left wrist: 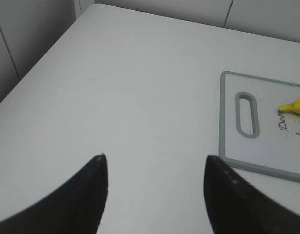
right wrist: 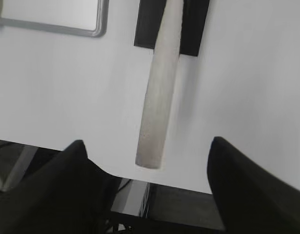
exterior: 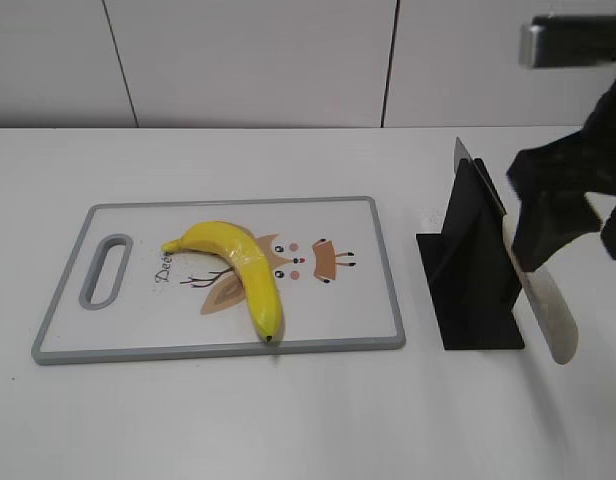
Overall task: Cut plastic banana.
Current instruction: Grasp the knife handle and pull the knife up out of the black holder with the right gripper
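Note:
A yellow plastic banana [exterior: 238,260] lies on the white, grey-rimmed cutting board [exterior: 373,300]. Its stem tip [left wrist: 295,106] and the board's handle end [left wrist: 267,151] show in the left wrist view. A knife with a cream handle [exterior: 548,310] leans in a black holder [exterior: 468,270] right of the board. My right gripper [exterior: 548,215] is open, with the knife handle [right wrist: 157,107] between its spread fingers [right wrist: 147,140] and touching neither. My left gripper [left wrist: 155,157] is open and empty over bare table left of the board; it is out of the exterior view.
The table's front edge [right wrist: 189,187] runs just under the end of the knife handle. The board's near right corner [right wrist: 94,30] lies left of the holder [right wrist: 194,29]. A wall stands behind the table.

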`<action>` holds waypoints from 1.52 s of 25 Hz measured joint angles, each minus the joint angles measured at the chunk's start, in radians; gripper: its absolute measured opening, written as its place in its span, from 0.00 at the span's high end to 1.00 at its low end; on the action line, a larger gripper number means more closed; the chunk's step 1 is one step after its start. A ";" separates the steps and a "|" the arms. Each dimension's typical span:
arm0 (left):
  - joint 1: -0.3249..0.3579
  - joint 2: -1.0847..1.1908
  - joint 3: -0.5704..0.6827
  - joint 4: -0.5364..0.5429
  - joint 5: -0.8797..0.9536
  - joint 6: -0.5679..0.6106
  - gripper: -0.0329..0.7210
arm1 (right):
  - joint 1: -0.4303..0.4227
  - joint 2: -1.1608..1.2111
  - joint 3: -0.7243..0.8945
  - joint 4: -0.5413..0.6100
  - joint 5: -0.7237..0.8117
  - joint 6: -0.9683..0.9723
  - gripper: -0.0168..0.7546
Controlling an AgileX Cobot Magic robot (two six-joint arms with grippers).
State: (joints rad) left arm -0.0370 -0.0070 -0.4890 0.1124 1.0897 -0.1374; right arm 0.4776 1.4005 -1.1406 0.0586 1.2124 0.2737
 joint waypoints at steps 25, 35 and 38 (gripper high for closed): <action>0.000 0.000 0.000 0.000 0.000 0.000 0.21 | 0.015 0.294 -0.001 -0.011 -0.001 0.118 0.63; 0.000 0.000 0.000 0.000 0.000 0.000 0.23 | 0.012 0.276 -0.001 0.011 0.006 0.155 0.75; 0.000 0.000 0.000 0.000 0.000 0.000 0.25 | 0.012 0.237 -0.001 0.024 0.007 0.155 0.76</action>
State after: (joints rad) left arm -0.0370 -0.0070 -0.4890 0.1124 1.0897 -0.1374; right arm 0.4894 1.6376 -1.1415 0.0824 1.2190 0.4287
